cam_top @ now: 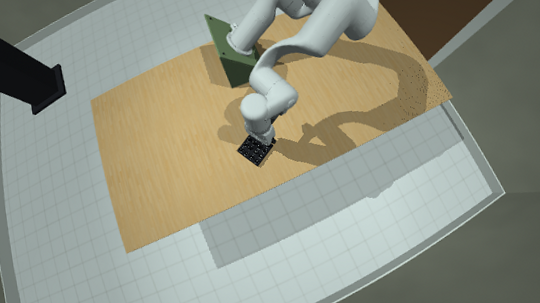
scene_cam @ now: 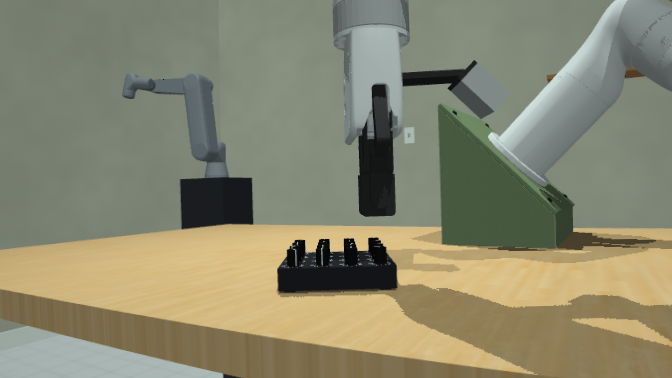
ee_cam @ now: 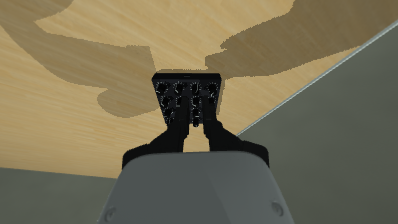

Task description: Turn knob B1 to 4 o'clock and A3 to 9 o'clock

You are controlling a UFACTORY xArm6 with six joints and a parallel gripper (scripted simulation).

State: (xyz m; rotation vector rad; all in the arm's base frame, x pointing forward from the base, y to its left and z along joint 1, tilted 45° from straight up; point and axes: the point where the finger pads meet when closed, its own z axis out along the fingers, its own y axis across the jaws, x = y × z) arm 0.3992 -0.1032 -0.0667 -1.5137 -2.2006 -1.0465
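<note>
The black knob box stands flat on the table, with rows of black knobs on top. In the exterior view, white lines show on the sides of the near left knob and the knob beside it. My gripper points down above the box, clear of the knob tops, over its right part in the exterior view. Its fingers are slightly apart with nothing between them. In the wrist view they hide some knobs. Knob names and most pointer directions are too small to read.
The wooden table bears the green wedge-shaped arm mount behind the box, to the right in the exterior view. The table's near edge lies in front of the box. A grey arm on a black pedestal stands in the background.
</note>
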